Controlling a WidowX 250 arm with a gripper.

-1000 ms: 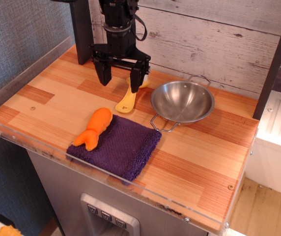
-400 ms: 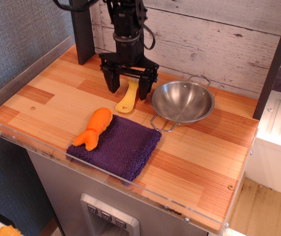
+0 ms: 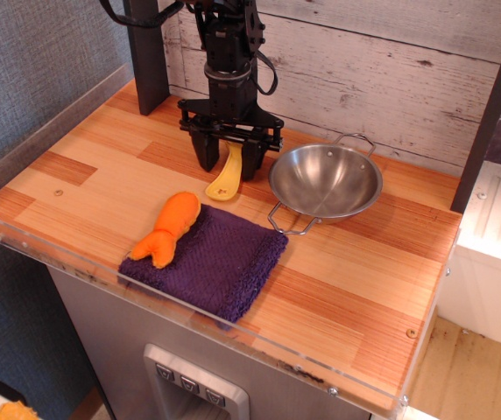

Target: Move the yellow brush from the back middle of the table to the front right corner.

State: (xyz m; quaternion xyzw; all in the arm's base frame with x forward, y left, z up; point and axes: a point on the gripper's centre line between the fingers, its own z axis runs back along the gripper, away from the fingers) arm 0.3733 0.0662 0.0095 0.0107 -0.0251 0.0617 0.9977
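The yellow brush (image 3: pixel 226 179) lies at the back middle of the wooden table (image 3: pixel 364 262), its wide handle end pointing toward the front. Its bristle head is hidden behind my gripper. My gripper (image 3: pixel 229 163) is lowered over the brush, pointing straight down. Its black fingers (image 3: pixel 207 154) stand on either side of the handle with a small gap, so the jaws are open around it and not clamped.
A steel bowl (image 3: pixel 325 180) with two wire handles sits just right of the brush. A purple cloth (image 3: pixel 215 258) lies at the front with an orange plush toy (image 3: pixel 167 227) on its left edge. A dark post (image 3: pixel 145 52) stands back left. A clear acrylic rim (image 3: pixel 49 254) edges the table.
My gripper moved right and down from beside the brush to straddle its handle. The fingers have drawn a little closer together. The brush has not moved.
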